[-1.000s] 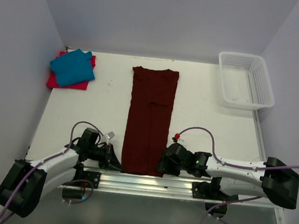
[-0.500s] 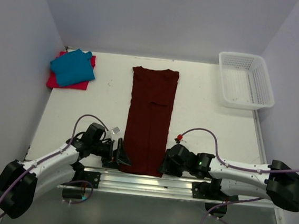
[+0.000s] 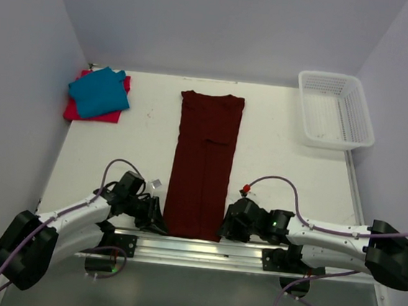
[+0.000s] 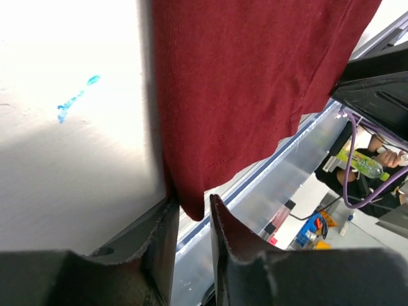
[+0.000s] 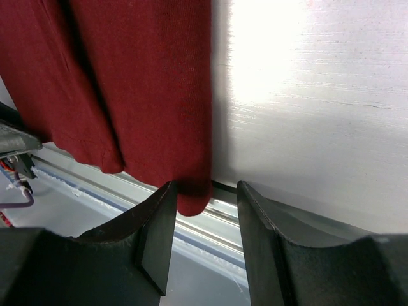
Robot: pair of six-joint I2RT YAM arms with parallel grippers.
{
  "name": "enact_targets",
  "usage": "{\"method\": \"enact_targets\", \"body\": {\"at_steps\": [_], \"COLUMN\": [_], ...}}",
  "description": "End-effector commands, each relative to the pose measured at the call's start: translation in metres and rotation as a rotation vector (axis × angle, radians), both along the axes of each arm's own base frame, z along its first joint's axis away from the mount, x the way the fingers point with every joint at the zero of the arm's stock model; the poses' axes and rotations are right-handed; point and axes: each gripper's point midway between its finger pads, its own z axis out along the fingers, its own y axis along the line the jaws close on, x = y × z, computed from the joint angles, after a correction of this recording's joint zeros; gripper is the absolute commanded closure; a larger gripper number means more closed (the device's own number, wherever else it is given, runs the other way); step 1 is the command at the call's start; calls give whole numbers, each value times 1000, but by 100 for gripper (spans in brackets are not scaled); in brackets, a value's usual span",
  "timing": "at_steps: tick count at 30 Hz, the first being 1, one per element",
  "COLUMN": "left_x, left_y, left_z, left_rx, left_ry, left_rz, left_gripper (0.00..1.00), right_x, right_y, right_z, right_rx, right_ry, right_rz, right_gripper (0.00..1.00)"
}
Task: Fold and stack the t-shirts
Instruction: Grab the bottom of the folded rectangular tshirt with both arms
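Top view: the maroon t-shirt (image 3: 204, 164) lies lengthwise on the worktop (image 3: 282, 168), left pincer (image 3: 159, 225) at its near left corner, right pincer (image 3: 224, 229) at its near right corner, teal t-shirt (image 3: 99, 92) atop red-pink t-shirt (image 3: 74, 111) well beyond its far left corner; left wrist view: fingers (image 4: 159, 248) closely flank that corner, and whether they grip it cannot be told; right wrist view: jaws spread, straddling the corner.

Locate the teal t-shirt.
Top view, far-left corner of the table: the teal t-shirt lies folded atop the red-pink t-shirt, left of the maroon t-shirt.
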Motion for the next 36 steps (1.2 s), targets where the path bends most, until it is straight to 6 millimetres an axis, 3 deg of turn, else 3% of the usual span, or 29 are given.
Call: {"method": "enact_targets", "body": {"at_steps": [1, 4, 5, 16, 17, 18, 21, 25, 32, 36], "left_x": [-3, -3, -2, 5, 6, 7, 7, 10, 32, 37], "left_y": [4, 3, 3, -3, -3, -4, -4, -5, -11, -14], "left_z": [-11, -12, -12, -2, -2, 0, 0, 4, 37, 43], "left_rx": [24, 14, 13, -23, -25, -29, -28, -37, -57, -66], "left_ry": [-5, -8, -12, -39, -42, -45, -49, -64, -193, -209], "left_rz": [-7, -6, -4, 14, 16, 17, 18, 17, 19, 20], "left_gripper": [71, 85, 100, 100, 100, 100, 100, 100, 100, 100], "right_x": [0, 0, -1, -4, -5, -7, -10, -12, 5, 9], "right_y": [-3, 0, 1, 16, 17, 19, 20, 18, 8, -1], "right_z": [-5, -7, -7, -9, -11, -13, -19, -16, 24, 31], "right_rx": [-10, -2, 0, 40, 42, 55, 35, 19, 29, -7], "right_ry": [-3, 3, 7, 29, 38, 45, 66, 57, -64, -98], "right_rz": [-19, -17, -15, 7, 7, 13, 17, 31, 1, -2], "right_gripper": [54, 54, 54, 56, 60, 74, 100, 100, 100, 100]}}
